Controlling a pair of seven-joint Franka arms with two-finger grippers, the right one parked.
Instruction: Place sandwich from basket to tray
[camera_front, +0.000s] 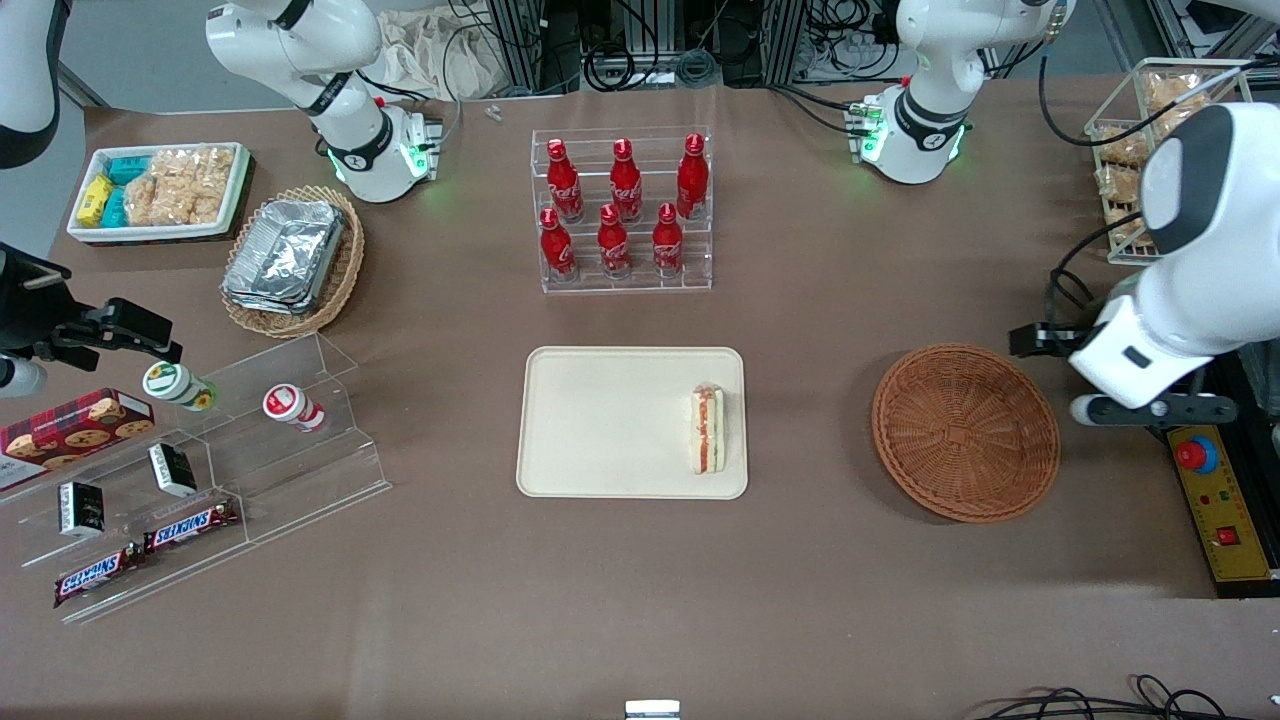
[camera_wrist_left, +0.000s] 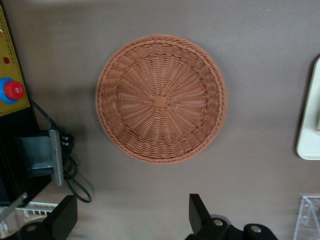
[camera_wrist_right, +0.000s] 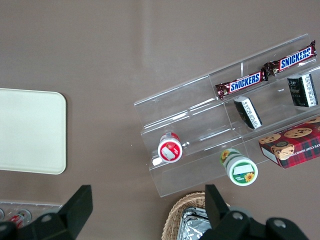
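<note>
We see the sandwich (camera_front: 708, 430) lying on the cream tray (camera_front: 600, 420), close to the tray's edge that faces the working arm's end of the desk (camera_front: 640, 600). It rests with its layered side up, so that the pale bread frames stripes of orange-red and green filling, and it runs parallel to that short edge of the tray. The rest of the tray surface is bare.

The round reddish-brown basket (camera_front: 965, 432) sits on the desk well apart from the tray, toward the working arm's end, and we see nothing inside it; the wrist view shows its woven floor (camera_wrist_left: 161, 100) fully exposed.

The hand (camera_wrist_left: 130, 220) hangs above the desk beside the basket, at the working arm's end, raised clear of the surface. Its two dark fingers (camera_wrist_left: 199, 212) stand spread apart with open desk between them, and they grip nothing. In the wrist view the basket lies just past the fingertips, and a corner of the tray (camera_wrist_left: 310, 145) shows at the frame's margin.

Farther from the front camera than the tray, we note a clear tiered rack of red bottles (camera_front: 622, 205). Toward the parked arm's end lie a tan wicker basket with foil trays (camera_front: 290, 258), a white tray of snack packets (camera_front: 160, 190), and a clear stepped stand (camera_front: 210, 480) holding small cups, cartons and two chocolate bars (camera_front: 145, 550).
</note>
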